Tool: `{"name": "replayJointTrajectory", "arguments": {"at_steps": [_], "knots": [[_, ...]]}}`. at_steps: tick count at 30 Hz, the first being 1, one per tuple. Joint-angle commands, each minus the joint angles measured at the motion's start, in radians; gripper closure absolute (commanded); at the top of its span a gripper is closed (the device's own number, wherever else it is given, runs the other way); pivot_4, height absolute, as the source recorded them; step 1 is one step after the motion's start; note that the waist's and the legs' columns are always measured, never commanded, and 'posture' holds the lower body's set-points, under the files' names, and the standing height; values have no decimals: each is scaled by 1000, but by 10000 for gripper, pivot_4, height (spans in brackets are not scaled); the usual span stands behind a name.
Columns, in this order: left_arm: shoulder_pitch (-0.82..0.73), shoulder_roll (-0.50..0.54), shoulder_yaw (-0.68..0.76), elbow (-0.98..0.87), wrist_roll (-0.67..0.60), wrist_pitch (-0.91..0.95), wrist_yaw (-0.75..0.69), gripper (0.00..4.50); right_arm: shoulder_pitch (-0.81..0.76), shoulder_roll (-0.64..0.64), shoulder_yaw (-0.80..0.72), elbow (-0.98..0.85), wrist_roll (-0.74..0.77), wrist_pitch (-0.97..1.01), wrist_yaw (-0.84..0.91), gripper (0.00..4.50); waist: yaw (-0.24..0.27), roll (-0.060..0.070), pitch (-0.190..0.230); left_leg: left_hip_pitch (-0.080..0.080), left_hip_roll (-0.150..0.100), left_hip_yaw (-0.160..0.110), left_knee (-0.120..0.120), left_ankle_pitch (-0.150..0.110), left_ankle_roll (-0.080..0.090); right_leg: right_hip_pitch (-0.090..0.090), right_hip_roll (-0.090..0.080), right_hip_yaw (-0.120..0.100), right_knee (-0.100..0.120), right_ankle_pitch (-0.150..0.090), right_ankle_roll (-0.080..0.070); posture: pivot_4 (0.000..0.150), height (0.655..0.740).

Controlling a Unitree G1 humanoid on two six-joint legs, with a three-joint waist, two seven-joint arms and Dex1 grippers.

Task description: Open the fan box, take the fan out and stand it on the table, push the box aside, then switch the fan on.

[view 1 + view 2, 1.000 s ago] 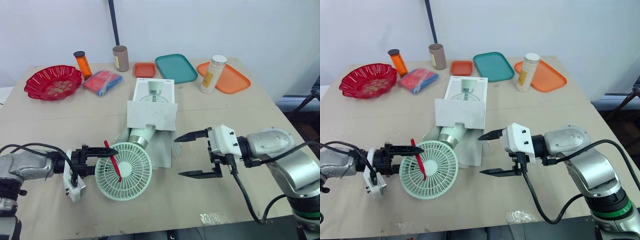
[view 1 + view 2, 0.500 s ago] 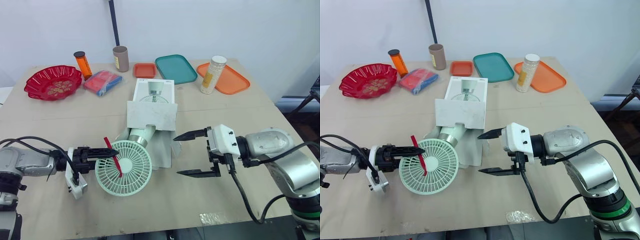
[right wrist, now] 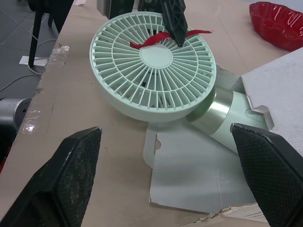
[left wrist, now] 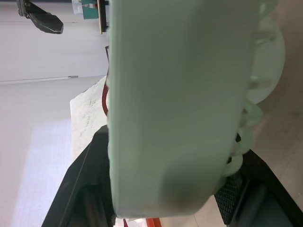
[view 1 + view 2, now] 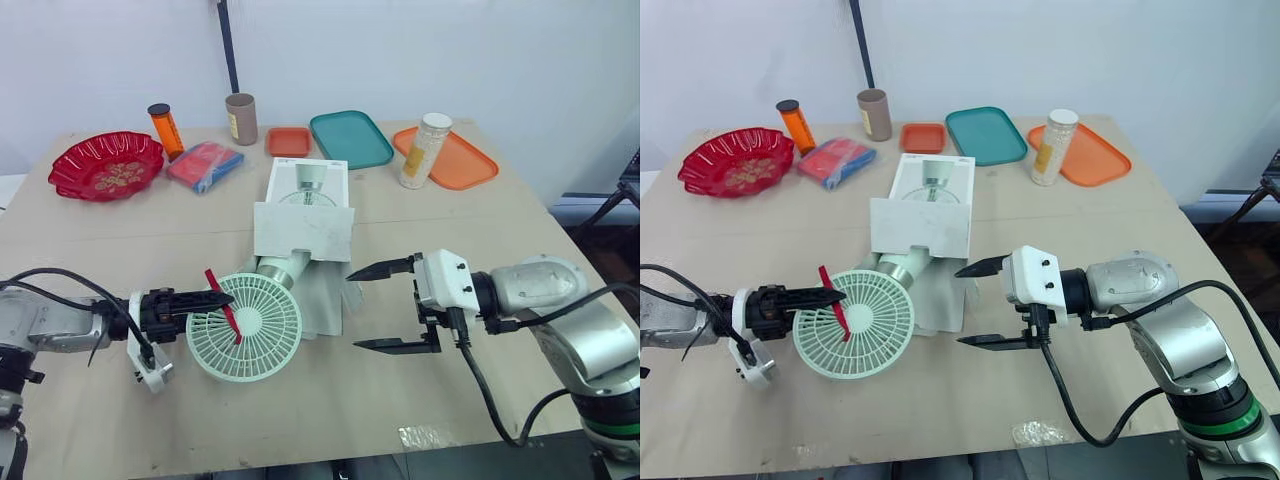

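I have the left tool (image 5: 212, 302) at the lower left of the left eye frame, pinching the rim of the fan (image 5: 245, 325). My left wrist camera shows that pale green rim wedged between the black fingers (image 4: 78, 184). The fan's round grille sits low and left of centre, tilted, facing up towards the camera, with a red ribbon (image 5: 222, 318) across it. Its stem runs up and to the right into the open end of the white fan box (image 5: 305, 215). The box lies at the centre of the frame on the tabletop (image 5: 480, 230), with one flap (image 5: 325, 300) flat beside the grille.

The right tool (image 5: 354, 311) hovers right of centre, spread wide and holding nothing, just beside that flap and apart from the fan.

Along the top of the frame, left to right, I see a red bowl (image 5: 105, 165), an orange bottle (image 5: 165, 128), a red and blue packet (image 5: 204, 164), a brown tube (image 5: 241, 117), a small orange tray (image 5: 289, 140) and a teal tray (image 5: 351, 137). A white-capped jar (image 5: 426, 148) stands at the left edge of a larger orange tray (image 5: 460, 160).
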Motion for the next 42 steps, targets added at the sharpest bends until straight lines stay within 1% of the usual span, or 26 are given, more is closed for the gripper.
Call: {"name": "replayJointTrajectory", "arguments": {"at_steps": [1,4,6,10,13,19,25,33,36,42], "knots": [[22,41,-8,-30,-45,10,11,24153,-17,5,4,-16,-5,-18,-7,0,0,0,0,0,0,0,0,0,0,0,0,0,0,0,0,1500,7400],[51,64,0,-47,-102,1,-5,24153,-20,7,5,-11,-9,-18,-9,0,-1,0,0,0,0,0,0,0,0,0,0,0,0,0,0,1500,7400],[61,77,1,-61,-166,5,-28,24153,-21,9,5,-9,-10,-17,-8,0,0,0,0,0,0,1,0,0,0,0,0,0,0,0,0,1500,7400],[67,105,-16,-93,-335,34,-110,24153,-26,9,6,-2,-11,-17,-11,0,0,0,0,0,0,1,0,0,0,0,0,0,0,0,0,1500,7400],[81,142,-54,-118,-473,44,-181,24153,-30,9,4,2,-9,-12,-16,0,0,0,0,0,0,1,0,0,0,0,0,0,0,0,0,1500,7400],[173,209,-96,-202,-684,86,-314,24153,-42,10,-4,7,6,18,-38,0,-1,0,0,0,0,1,0,-1,1,0,0,0,0,0,0,1500,7400],[229,225,-71,-259,-807,134,-419,24153,-50,2,-12,17,14,29,-38,0,0,0,0,0,0,1,2,-1,1,0,0,0,1,0,0,1500,7400],[259,238,-26,-297,-906,157,-512,24687,-55,5,-6,20,12,29,-39,0,0,0,0,0,0,1,2,-1,2,0,0,0,0,0,0,1500,7400],[273,266,-16,-326,-973,181,-547,24687,-51,3,-8,18,12,28,-39,0,0,0,0,0,0,1,2,-1,2,0,0,0,0,0,0,1500,7400],[335,361,-15,-372,-1152,231,-631,24687,-55,5,-12,25,14,34,-46,0,-1,0,0,0,1,1,2,-1,2,0,0,0,0,0,0,1500,7400]]}}
